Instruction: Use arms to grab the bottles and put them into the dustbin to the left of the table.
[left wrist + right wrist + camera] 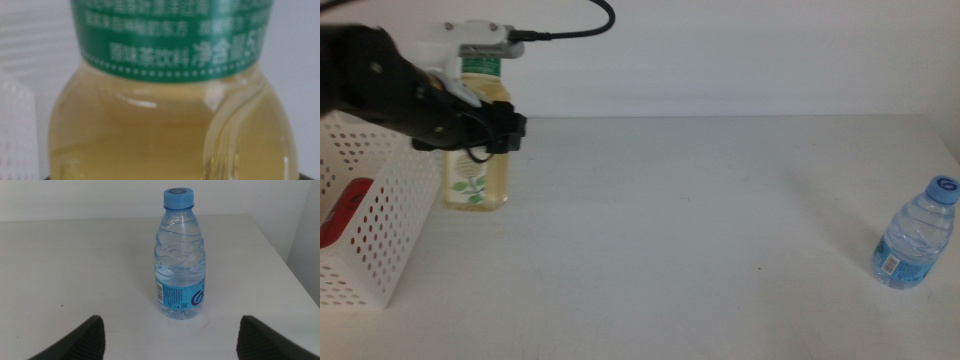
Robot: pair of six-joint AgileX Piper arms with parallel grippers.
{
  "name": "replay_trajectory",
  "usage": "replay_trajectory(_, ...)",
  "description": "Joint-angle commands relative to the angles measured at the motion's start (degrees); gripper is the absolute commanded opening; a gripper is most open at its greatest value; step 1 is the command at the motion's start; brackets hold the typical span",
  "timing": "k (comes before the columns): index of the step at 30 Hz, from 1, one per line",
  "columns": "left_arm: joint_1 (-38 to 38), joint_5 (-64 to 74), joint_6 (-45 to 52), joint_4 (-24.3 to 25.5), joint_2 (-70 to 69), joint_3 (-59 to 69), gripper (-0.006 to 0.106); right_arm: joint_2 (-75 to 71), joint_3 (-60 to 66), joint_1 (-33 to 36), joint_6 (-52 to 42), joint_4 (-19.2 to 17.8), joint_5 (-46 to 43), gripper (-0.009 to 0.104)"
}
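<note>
My left gripper [498,132] is shut on the yellow tea bottle [477,172] and holds it upright just right of the dustbin [380,250]. The bottle's yellow body and green label band [170,55] fill the left wrist view. A red can [342,213] shows through the dustbin's perforated wall. The small clear water bottle [917,236] with a blue cap stands at the table's right edge. In the right wrist view this water bottle [180,265] stands ahead of my right gripper [170,325], whose jaws are open and apart from it.
The white table [700,230] stretches between the two bottles. Its right edge [295,275] lies close beside the water bottle. A black cable [590,20] loops above the left arm's camera bracket. The right arm is out of the middle view.
</note>
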Motion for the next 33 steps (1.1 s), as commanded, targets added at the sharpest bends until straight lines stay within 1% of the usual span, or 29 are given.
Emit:
replay_trajectory(1, -0.04, 0.09, -0.20, 0.19, -5.70, -2.25, 0.012, -1.51, -0.40, -0.37, -0.53, -0.29, -4.41, 0.075)
replay_trajectory(7, 0.02, 10.76, -0.14, 0.81, -9.82, -2.39, 0.003, -1.51, -0.40, -0.37, -0.53, -0.29, -4.41, 0.075)
replay_trajectory(11, 0.74, 18.39, -0.82, 4.68, -9.81, -6.39, -0.001, -1.51, -0.40, -0.37, -0.53, -0.29, -4.41, 0.075)
replay_trajectory(12, 1.47, 21.18, -0.82, 4.68, -9.32, -8.40, -0.003, -1.51, -0.40, -0.37, -0.53, -0.29, -4.41, 0.075)
replay_trajectory(16, 5.77, 32.28, -0.82, 4.68, -6.96, -15.53, -0.005, -1.51, -0.40, -0.37, -0.53, -0.29, -4.41, 0.075)
replay_trajectory(20, 12.02, 39.21, 0.91, 4.68, -4.18, -19.55, -0.005, -1.51, -0.40, -0.37, -0.53, -0.29, -4.41, 0.075)
replay_trajectory(24, 18.12, 41.08, 5.55, 2.91, -1.81, -21.69, -0.005, -1.51, -0.40, -0.37, -0.53, -0.29, -4.41, 0.075)
replay_trajectory(27, 21.84, 41.78, 7.26, 1.55, 0.35, -23.60, -0.005, -1.51, -0.40, -0.37, -0.53, -0.29, -4.41, 0.075)
replay_trajectory(33, 27.41, 43.20, 10.68, -0.36, 5.52, -26.53, -0.005, -1.51, -0.40, -0.37, -0.53, -0.29, -4.41, 0.075)
